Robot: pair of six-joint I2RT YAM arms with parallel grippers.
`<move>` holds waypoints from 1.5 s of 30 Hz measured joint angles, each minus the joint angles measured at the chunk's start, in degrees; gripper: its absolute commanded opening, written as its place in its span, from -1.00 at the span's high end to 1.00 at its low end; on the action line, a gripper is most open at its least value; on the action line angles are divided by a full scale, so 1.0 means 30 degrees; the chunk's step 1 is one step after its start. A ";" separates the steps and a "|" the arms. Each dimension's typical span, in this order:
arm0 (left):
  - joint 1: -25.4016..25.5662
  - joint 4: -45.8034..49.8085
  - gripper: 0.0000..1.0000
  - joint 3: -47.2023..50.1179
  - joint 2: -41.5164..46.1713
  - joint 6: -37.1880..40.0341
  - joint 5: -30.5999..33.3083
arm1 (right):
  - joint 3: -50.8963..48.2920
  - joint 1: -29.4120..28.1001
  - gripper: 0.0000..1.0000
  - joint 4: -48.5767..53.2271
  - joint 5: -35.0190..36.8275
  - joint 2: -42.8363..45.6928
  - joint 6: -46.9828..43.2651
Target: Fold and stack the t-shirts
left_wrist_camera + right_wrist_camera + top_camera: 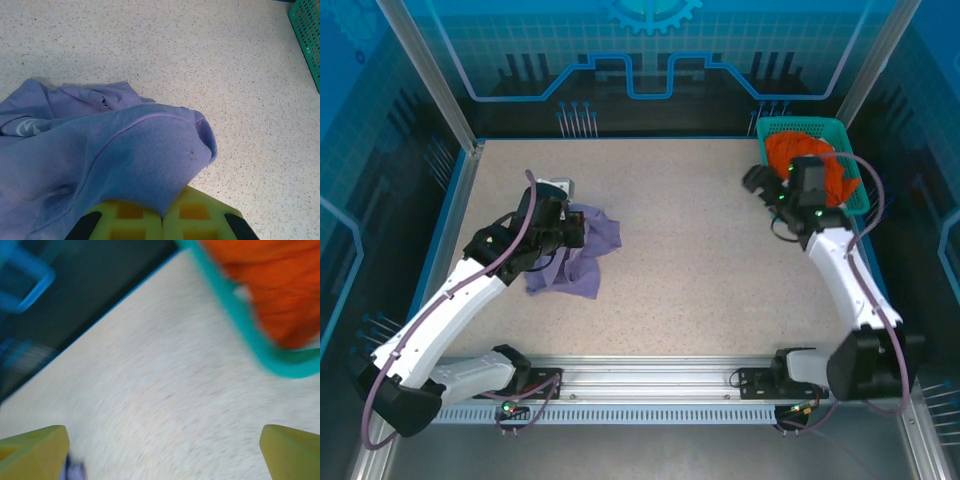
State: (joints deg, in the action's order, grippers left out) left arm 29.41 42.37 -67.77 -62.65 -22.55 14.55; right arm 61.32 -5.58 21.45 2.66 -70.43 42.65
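Note:
A crumpled lavender-purple t-shirt (pixel 585 248) lies on the table left of centre, and my left gripper (pixel 568 230) is shut on a fold of it. In the left wrist view the purple t-shirt (pixel 115 155) bulges over the closed yellow-green jaws of the left gripper (pixel 162 217). An orange t-shirt (pixel 782 152) is bunched inside the teal basket (pixel 800 125) at the far right corner. Just left of the basket my right gripper (pixel 757 180) hangs open. Its view is blurred: the right gripper (pixel 164 450) is spread wide over bare table, with the orange t-shirt (pixel 280 285) behind the basket rim (pixel 235 315).
A speckled beige tabletop (pixel 700 250) stretches between the two arms. Blue edging and metal frame posts border it at the back and sides. The basket's green mesh wall (pixel 307 40) shows at the left wrist view's upper right.

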 measured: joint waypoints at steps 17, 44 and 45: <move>-0.8765 0.3286 -0.63 0.2273 0.3504 -0.6091 0.2725 | 0.5508 -1.0943 -0.55 0.0466 -0.2113 -1.2779 -0.1545; -0.0619 -0.1785 -0.41 0.7373 -0.2390 -1.0695 -0.0328 | 1.4819 -1.1788 0.15 0.2688 -0.4255 -2.1187 -0.1443; -0.0627 -0.2106 -0.42 0.7482 -0.2448 -1.0914 -0.0197 | 1.4819 -1.1788 0.18 0.2688 -0.4248 -2.1216 -0.1428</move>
State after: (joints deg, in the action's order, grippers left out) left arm 27.53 36.05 -45.32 -70.00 -55.29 13.96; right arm 105.78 -40.95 29.52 -10.09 -134.08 38.37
